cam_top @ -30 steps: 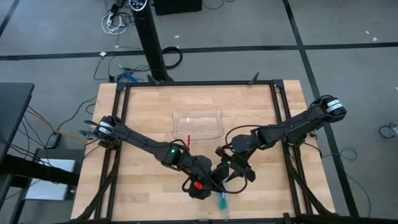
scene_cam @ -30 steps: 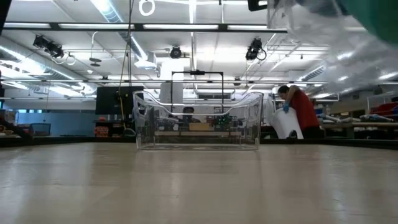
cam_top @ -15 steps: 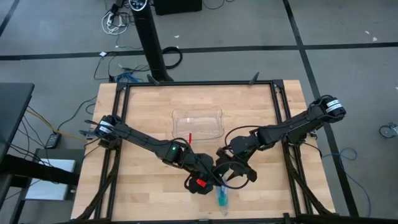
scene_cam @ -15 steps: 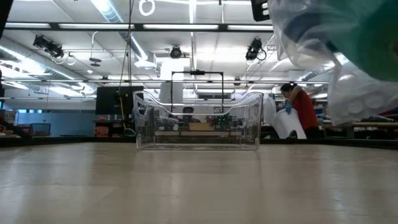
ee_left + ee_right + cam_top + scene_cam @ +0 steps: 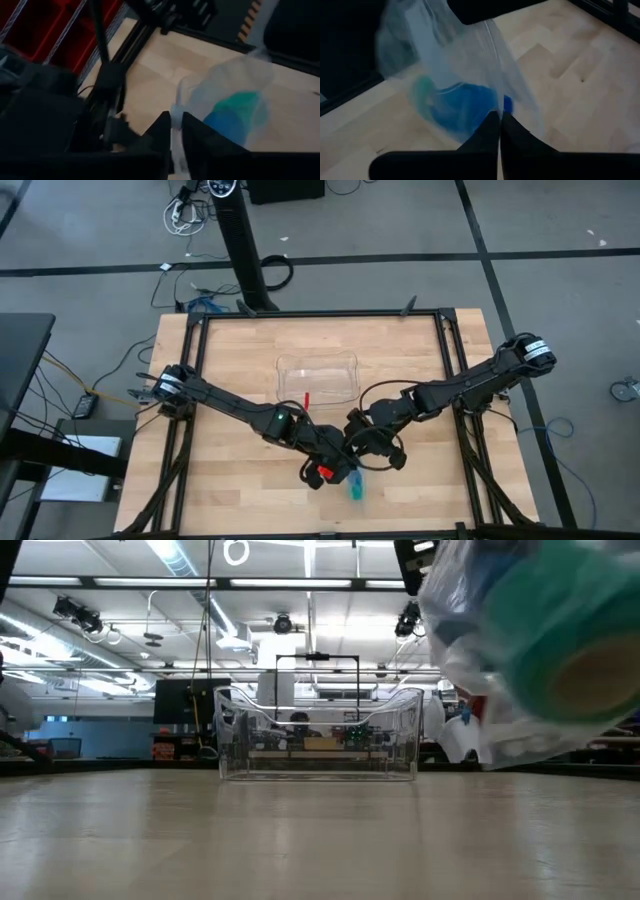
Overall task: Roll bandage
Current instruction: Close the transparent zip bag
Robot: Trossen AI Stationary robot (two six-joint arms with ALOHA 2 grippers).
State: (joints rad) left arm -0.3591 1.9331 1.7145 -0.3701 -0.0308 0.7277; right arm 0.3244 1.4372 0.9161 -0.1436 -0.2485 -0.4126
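Landmark: the clear plastic tray (image 5: 317,379), sitting at mid-table.
Bandage: the bandage (image 5: 462,106) is a compact blue roll inside a clear plastic bag (image 5: 465,60), hanging above the wood on the front-edge side of the tray; a teal-green roll (image 5: 545,620) shares the bag.
Left gripper: the left gripper (image 5: 176,131) is pinched shut on an edge of the bag, on the near side of the tray.
Right gripper: the right gripper (image 5: 498,125) is clamped on the bag's film too, just beside the left one.
Step, as I read it: getting the roll out of the bag.
Doing it well: I'd say pull the two edges apart gently and evenly, mouth tipped down, so the film doesn't tear.
Risk: the roll may drop out near the table's front edge and roll off.
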